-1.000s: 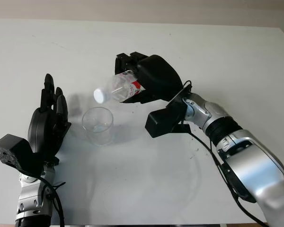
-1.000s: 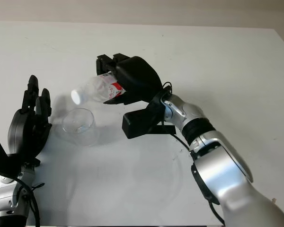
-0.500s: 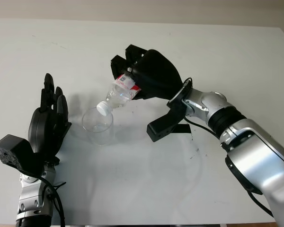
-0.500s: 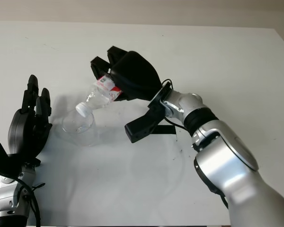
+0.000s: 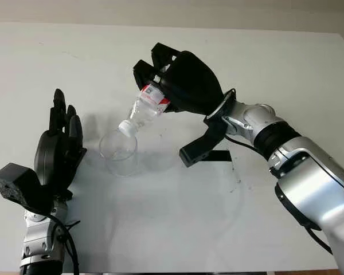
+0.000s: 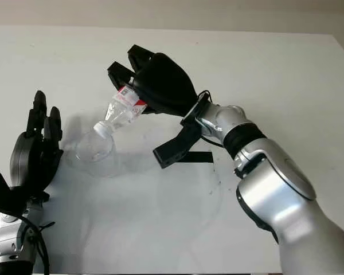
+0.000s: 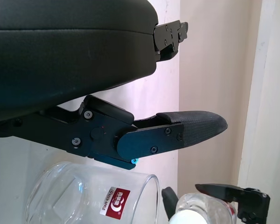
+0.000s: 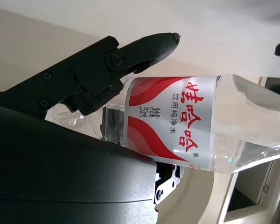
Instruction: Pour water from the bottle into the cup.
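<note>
Above cup [image 5: 118, 152] on desk [image 5: 286, 69], bottle [image 5: 142, 110] is held neck-down, right hand [image 5: 183, 83] fingers clamped on it. Left hand [image 5: 57, 157] open beside cup. Risk: white cap looks on, so no flow; rim contact could tip cup.

Clear plastic, matt black shells, pale smooth bench

The bottle [image 5: 142, 109] is clear glossy plastic with a shiny red-and-white printed label and a white cap; the cup [image 5: 118, 152] is clear and smooth-walled. Both the right hand [image 5: 180, 86] and left hand [image 5: 57, 154] have matt black shells, the forearm [image 5: 309, 189] satin silver, the bench [image 5: 172, 229] matt off-white.
</note>
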You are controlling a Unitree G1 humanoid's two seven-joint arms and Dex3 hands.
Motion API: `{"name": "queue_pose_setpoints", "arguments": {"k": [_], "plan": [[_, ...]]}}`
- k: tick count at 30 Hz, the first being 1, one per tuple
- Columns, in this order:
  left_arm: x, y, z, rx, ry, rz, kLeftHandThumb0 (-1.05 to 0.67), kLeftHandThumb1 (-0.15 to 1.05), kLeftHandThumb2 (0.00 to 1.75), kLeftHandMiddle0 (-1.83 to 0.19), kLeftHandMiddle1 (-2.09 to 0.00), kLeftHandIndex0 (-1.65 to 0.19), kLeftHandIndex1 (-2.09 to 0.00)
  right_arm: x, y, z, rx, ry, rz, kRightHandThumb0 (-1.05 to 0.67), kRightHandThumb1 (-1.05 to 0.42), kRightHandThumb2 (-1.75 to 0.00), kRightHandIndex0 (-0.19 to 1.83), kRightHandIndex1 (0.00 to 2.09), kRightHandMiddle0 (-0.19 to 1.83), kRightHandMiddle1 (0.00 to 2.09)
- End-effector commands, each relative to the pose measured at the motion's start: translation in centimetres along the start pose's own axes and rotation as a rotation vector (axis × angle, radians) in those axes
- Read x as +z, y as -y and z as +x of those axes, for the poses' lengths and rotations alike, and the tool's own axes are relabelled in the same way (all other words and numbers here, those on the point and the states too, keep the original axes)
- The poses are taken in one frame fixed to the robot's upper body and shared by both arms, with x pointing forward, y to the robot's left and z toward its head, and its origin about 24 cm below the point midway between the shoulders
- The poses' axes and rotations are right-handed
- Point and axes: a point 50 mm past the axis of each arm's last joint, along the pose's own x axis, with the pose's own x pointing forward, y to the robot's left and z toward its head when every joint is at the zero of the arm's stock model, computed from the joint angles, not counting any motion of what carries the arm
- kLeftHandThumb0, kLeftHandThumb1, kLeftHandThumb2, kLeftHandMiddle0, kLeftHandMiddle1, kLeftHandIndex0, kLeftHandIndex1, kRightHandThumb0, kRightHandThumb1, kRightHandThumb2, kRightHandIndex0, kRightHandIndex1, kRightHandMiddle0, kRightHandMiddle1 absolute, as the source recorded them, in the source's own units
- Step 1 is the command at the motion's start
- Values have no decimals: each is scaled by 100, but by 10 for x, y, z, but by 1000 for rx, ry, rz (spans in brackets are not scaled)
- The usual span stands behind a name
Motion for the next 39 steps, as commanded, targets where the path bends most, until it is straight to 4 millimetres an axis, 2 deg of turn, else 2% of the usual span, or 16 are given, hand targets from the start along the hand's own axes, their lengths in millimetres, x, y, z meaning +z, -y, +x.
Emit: {"name": "queue_pose_setpoints", "arguments": {"k": [1,25,34,39], "plan": [[0,2,0,-2,4,-1,-75,105,58,19,-1,19,0,-5,13,12,-54,32,-54,-50,-105,-34,114,209,80,209],[1,6,4,4,7,-11,-75,105,57,19,-1,19,0,0,21,20,-148,126,-96,-50,-105,-27,120,209,80,209],[-1,6,4,0,8,-10,-75,105,57,19,-1,19,0,2,20,20,-160,156,-120,-51,-105,-32,117,209,78,209],[-1,5,5,2,7,-11,-74,105,57,19,-1,19,0,3,17,17,-172,110,-59,-50,-105,-32,115,209,78,209]]}}
